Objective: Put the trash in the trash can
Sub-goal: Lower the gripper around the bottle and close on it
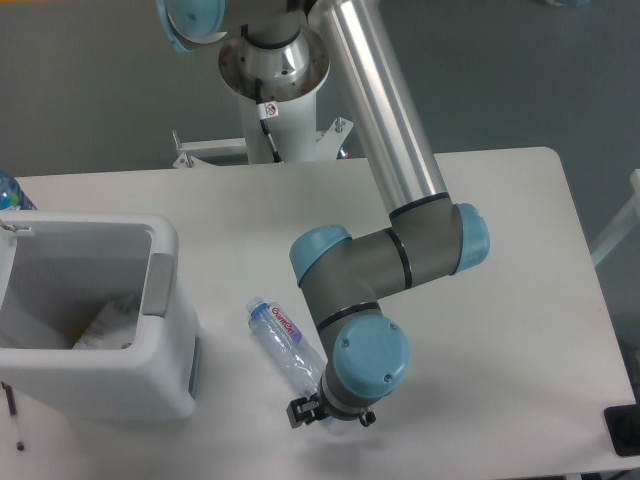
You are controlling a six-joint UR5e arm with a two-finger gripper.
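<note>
— How far along is it?
— The wrapper (105, 322) lies in the bin (95, 385); the bottle (288, 347) still lies near the table's (500, 330) front edge.
— And the end effector (325, 415)?
— At the bottle's base; the wrist hides whether it grips.

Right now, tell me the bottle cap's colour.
Blue; the cap of the bottle shows in the fixed camera view.

We see the gripper (322, 414) low over the bottom end of the bottle (283, 339), mostly hidden under the wrist, jaw state unclear | bottle lies flat on the table (520, 300), blue cap toward the trash can (90, 380) | wrapper (108, 322) sits inside the can | arm base (272, 70) behind
</note>
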